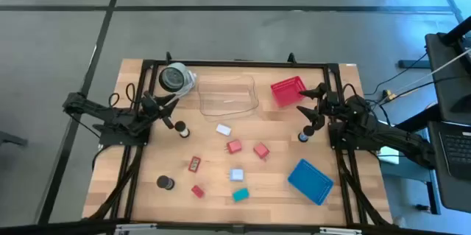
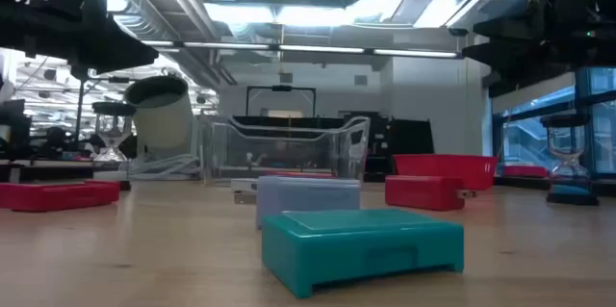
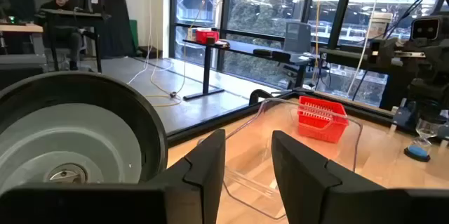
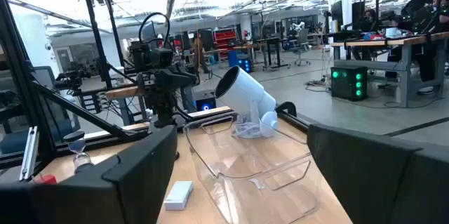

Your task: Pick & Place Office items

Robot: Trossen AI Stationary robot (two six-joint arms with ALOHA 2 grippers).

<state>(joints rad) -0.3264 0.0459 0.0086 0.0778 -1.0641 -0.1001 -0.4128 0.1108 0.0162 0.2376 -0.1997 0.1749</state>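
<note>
1. A smooth teal block [image 2: 361, 245] lies nearest the low camera, a pale-blue block [image 2: 306, 194] just behind it.
2. Beyond them, the clear plastic tray [image 1: 228, 96] holds nothing visible.
3. The red mesh basket [image 1: 288, 90] sits beside the tray.
4. The left gripper [image 1: 171, 103] hovers near the tray, fingers apart, empty.
5. The right gripper [image 1: 309, 104] by the basket is spread wide, empty.

Light: bright ceiling strips, daylight through windows | shadows: soft on tabletop [image 1: 221, 169] | blur: teal block [image 2: 361, 247] nearest low camera soft
</note>
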